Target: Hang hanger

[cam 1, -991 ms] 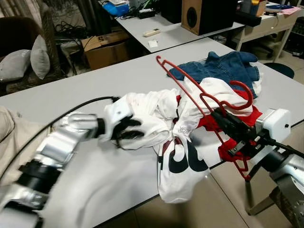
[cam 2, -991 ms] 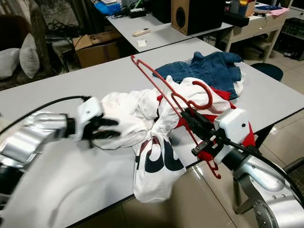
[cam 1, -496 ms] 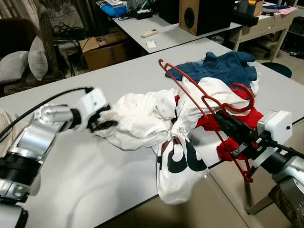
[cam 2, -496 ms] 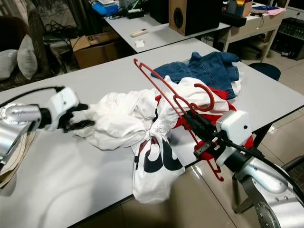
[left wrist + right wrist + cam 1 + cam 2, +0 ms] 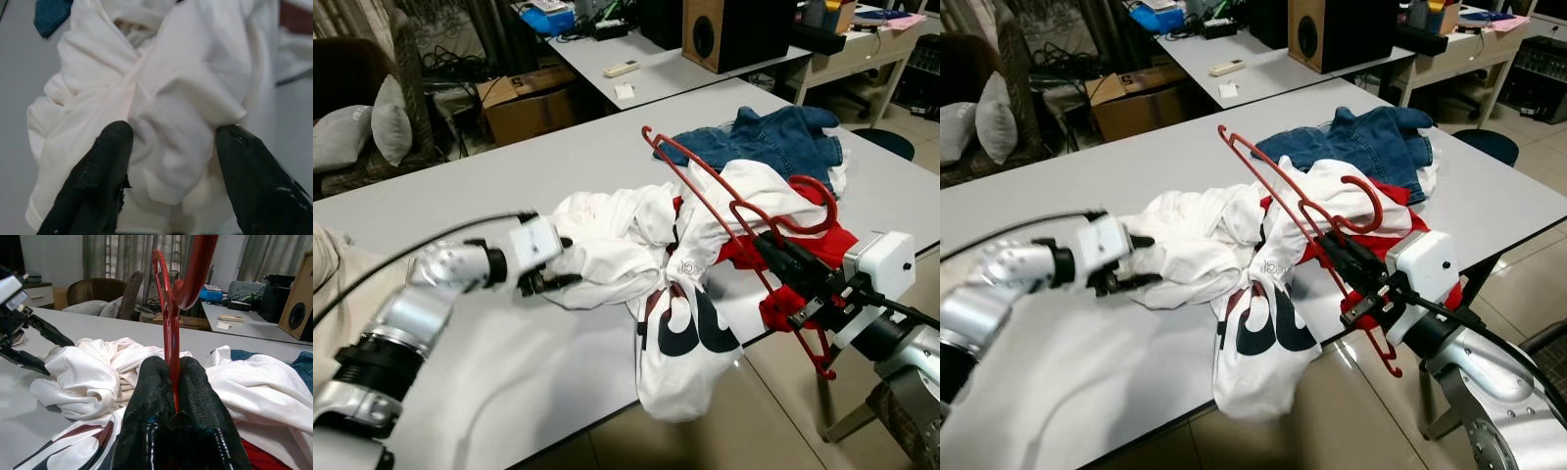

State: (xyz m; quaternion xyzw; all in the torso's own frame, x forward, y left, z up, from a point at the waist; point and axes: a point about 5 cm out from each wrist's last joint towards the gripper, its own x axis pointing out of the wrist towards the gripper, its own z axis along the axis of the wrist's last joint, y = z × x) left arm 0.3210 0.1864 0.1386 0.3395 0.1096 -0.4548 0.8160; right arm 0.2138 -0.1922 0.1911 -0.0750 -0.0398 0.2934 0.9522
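Black fingers of the right gripper (image 5: pixel 174 382) are clamped on the red hanger (image 5: pixel 734 211), holding it tilted above the pile at the table's (image 5: pixel 509 382) near right edge, hook curled over the red cloth (image 5: pixel 783 264). Left gripper (image 5: pixel 551 272) sits at the left edge of the white shirt (image 5: pixel 607 245), fingers (image 5: pixel 110 161) spread apart with a fold bulging between them, not pinched. Shirt's printed part hangs off the table edge. Blue denim garment (image 5: pixel 773 137) lies behind the pile.
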